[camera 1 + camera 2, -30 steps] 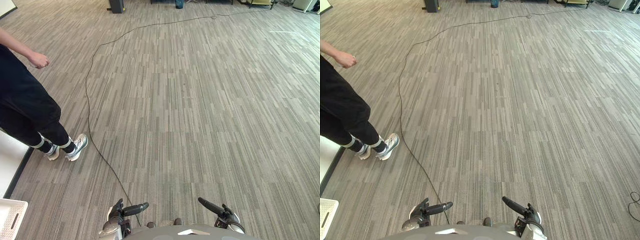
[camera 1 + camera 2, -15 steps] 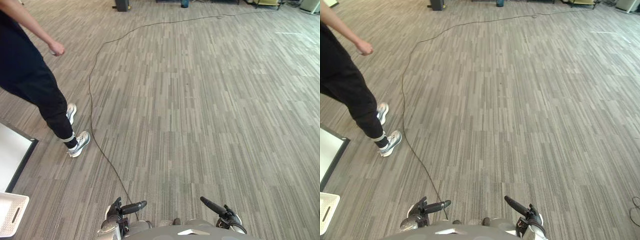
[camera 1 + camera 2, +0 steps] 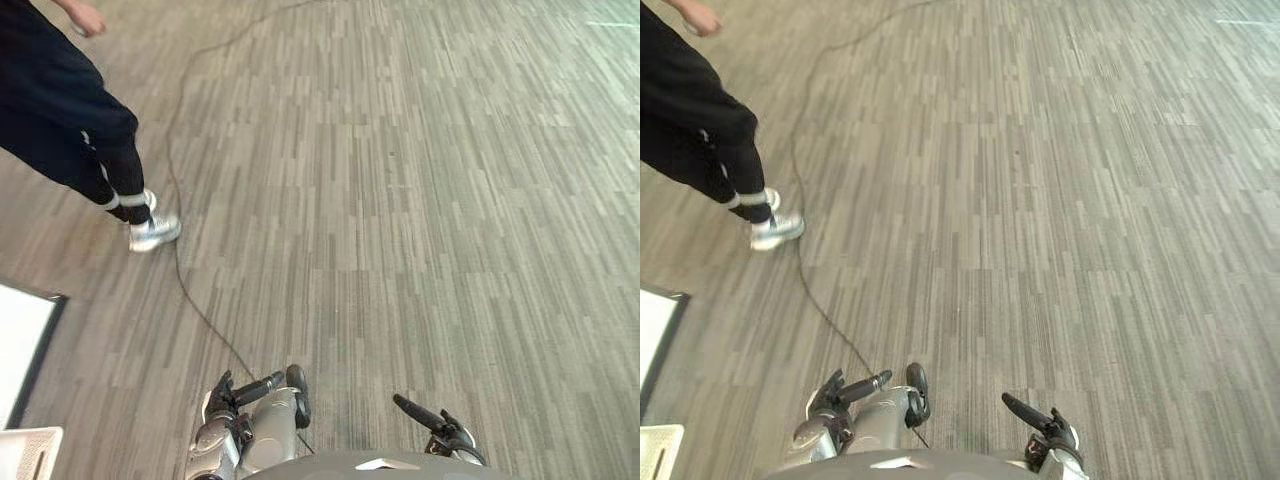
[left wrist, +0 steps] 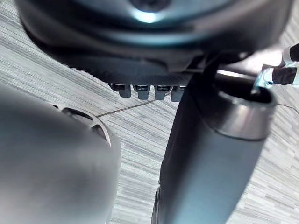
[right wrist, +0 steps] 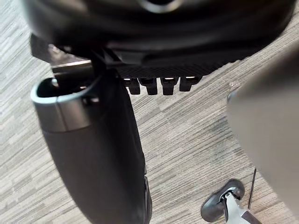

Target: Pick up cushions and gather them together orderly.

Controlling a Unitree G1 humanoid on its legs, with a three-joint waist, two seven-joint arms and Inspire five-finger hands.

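Note:
My left hand (image 3: pixel 243 394) hangs low at the near edge of the left eye view, open and holding nothing. In its own wrist view its thumb (image 4: pixel 210 154) stands out and its fingers (image 4: pixel 145 91) lie in a straight row over striped grey carpet. My right hand (image 3: pixel 432 422) is low on the right, also open with nothing in it. Its thumb (image 5: pixel 93 154) and fingers (image 5: pixel 159 85) show above the same carpet. Grey striped carpet floor (image 3: pixel 400 200) stretches ahead of both hands.
A person in dark trousers (image 3: pixel 60 110) and light shoes (image 3: pixel 153 232) stands at the far left. A white panel with a dark edge (image 3: pixel 20 340) lies on the floor at the left. A white basket's corner (image 3: pixel 25 455) sits at the bottom left.
The camera has tipped down and forward, so the far room has left the picture. The person has stepped further away on the left. My left leg has come forward into view.

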